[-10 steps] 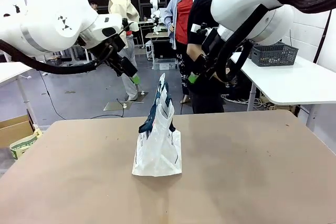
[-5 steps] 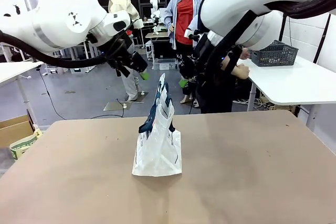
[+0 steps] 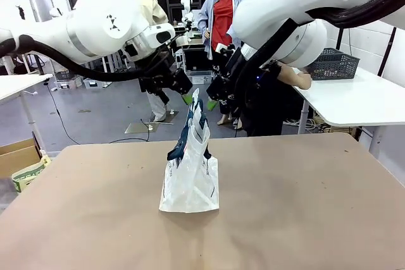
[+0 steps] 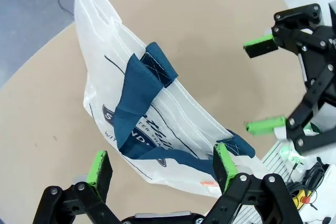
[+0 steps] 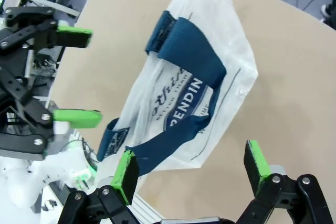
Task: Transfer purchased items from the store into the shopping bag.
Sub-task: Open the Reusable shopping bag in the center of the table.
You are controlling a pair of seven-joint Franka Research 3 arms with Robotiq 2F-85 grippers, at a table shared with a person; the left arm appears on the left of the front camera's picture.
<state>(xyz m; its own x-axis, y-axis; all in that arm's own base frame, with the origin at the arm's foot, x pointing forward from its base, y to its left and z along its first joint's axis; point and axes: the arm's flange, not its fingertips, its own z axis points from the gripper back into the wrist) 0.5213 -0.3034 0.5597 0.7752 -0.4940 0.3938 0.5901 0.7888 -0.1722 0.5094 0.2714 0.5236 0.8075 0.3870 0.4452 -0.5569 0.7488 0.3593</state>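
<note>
front cam looks across table [image 3: 304,207]; wrist cams look down, seemingly close, sharing shopping bag [image 4: 181,116]

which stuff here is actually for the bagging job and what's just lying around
For the job:
- shopping bag, upright on the brown table
- left pincer and right pincer, both open above the bag

Lying about:
- dark grey basket, on the white side table
- cardboard box, on the floor beside the table
</note>
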